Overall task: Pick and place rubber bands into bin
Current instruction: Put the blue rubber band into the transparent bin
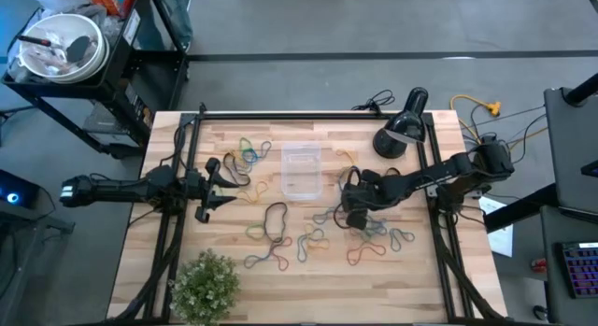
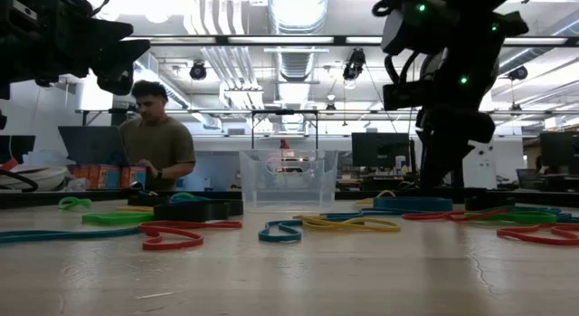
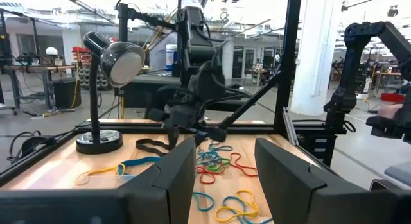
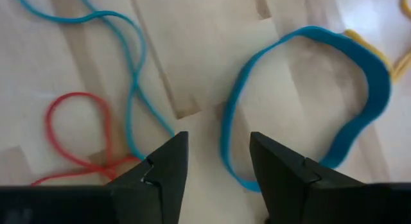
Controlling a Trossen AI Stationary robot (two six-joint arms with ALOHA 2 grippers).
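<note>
On the wooden bench (image 1: 187, 130), rubber bands (image 1: 280, 242) lay scattered around the clear bin (image 1: 301, 170). The right gripper (image 4: 218, 163), open and empty, hung just above a blue band (image 4: 308, 102); the left gripper (image 3: 225, 166) waited open at the left.

table (image 1: 308, 279): pale matt wood | bin (image 1: 301, 169): clear glossy plastic

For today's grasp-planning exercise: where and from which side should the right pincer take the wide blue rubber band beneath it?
Grip the wide blue rubber band at its near strand by the right pincer, coming straight down: it lies flat on the table, open loop, strand between the fingers.
</note>
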